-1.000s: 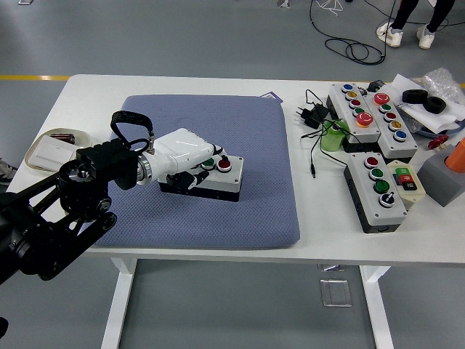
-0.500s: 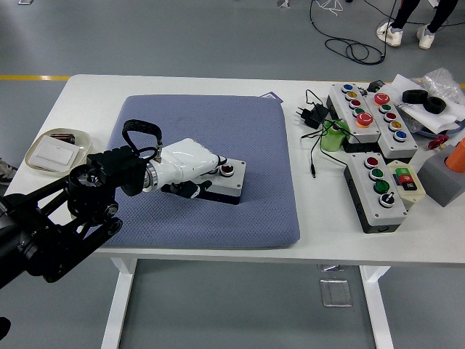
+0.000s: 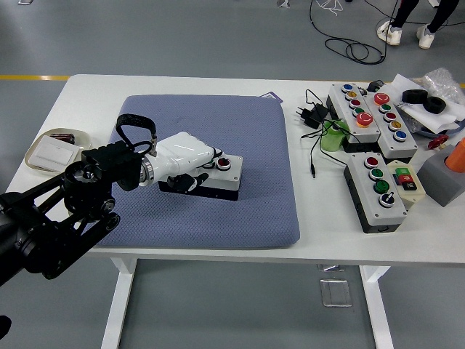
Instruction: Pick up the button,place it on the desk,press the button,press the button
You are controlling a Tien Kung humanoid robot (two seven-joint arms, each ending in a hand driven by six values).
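Observation:
A small button box, white on top with a black base, lies on the blue-grey mat. Its red button shows at the right end. My left hand, white-shelled on a black arm, reaches in from the left and covers the box's left half. The fingers curl over the top and hide the other buttons. The thumb presses against the box's front side. The box sits flat on the mat. My right arm is out of the picture.
Other button boxes stand on the right: a long pair at the back, one nearer. A black charger and cable, a green cup, a tray at far left, clutter at far right.
Half a second ago the hand was further right and lower over the box. It has drawn back left and up a little, and the red button shows fully again. The box has shifted slightly with the hand.

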